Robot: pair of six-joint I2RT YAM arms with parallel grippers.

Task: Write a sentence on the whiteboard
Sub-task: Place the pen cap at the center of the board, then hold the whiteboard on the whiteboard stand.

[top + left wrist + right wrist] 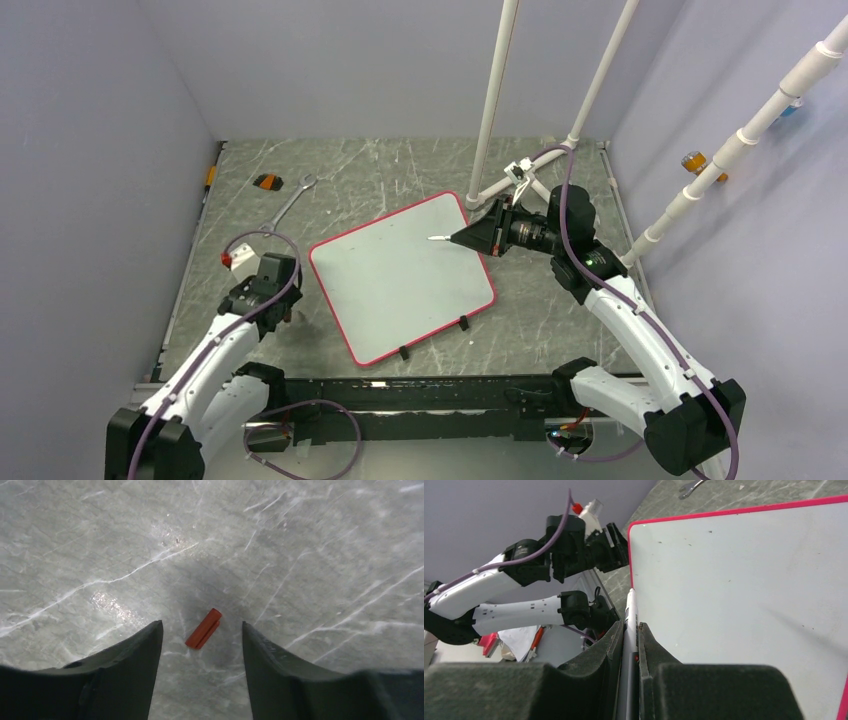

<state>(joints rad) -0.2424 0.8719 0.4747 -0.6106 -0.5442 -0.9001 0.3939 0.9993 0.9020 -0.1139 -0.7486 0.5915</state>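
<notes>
Your right end effector [630, 630] is clamped narrow on the marker [631, 610]. Its tip reaches just ahead over the whiteboard [400, 290], which lies flat on the counter [400, 165] with no writing visible yet. I can't tell whether the tip touches. Press lightly, keep the pen steady and start near one edge so the lines fit. Your left end effector [202, 623] stands wide and holds nothing, with a red cap [202, 630] on the counter between its tips. No container shows.
</notes>
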